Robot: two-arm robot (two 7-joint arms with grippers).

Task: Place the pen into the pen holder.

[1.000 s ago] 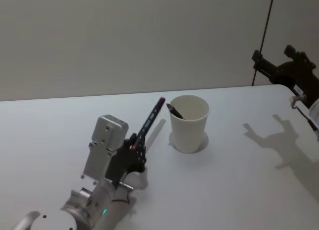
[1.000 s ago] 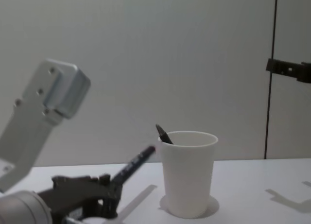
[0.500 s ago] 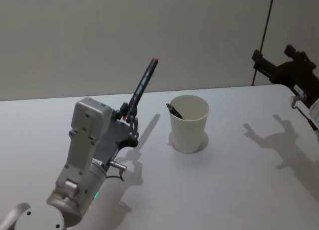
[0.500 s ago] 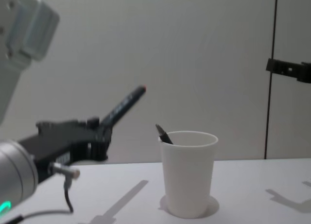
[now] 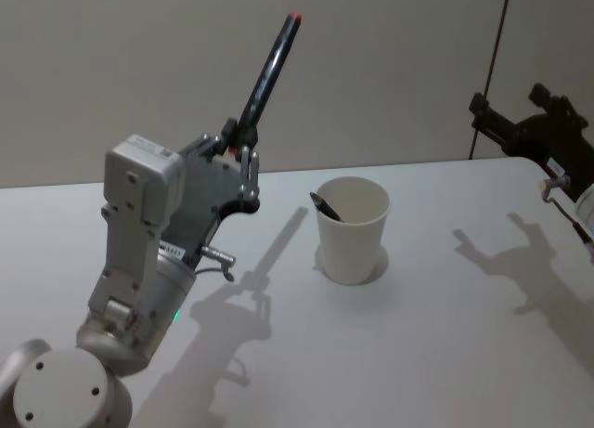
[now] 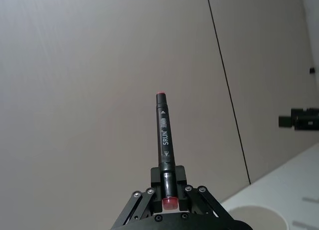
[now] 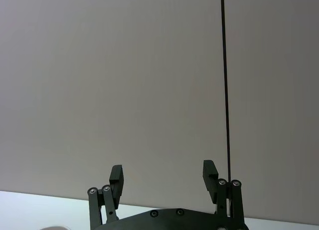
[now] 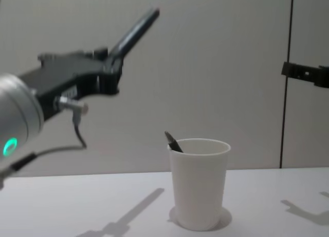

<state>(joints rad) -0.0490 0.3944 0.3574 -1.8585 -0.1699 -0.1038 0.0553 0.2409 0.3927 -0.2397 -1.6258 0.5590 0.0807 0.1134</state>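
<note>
My left gripper (image 5: 239, 140) (image 8: 114, 57) (image 6: 168, 192) is shut on a black pen (image 5: 269, 68) (image 8: 134, 31) (image 6: 163, 137) with a red tip, held high above the table, up and to the left of the pen holder. The pen sticks out of the fingers, slanting up and toward the right. The pen holder is a plain white paper cup (image 5: 352, 228) (image 8: 199, 183) standing upright on the white table (image 5: 436, 344). Another dark pen (image 5: 326, 206) (image 8: 173, 142) leans inside it against the left rim. My right gripper (image 7: 163, 176) (image 5: 520, 122) is open at the far right, holding nothing.
A pale wall rises behind the table with a thin dark vertical seam (image 8: 288, 77) at the right. Shadows of both arms fall on the tabletop.
The left arm has lifted the pen from just above the table beside the cup to well above cup height. The right arm and the cup have not moved.
</note>
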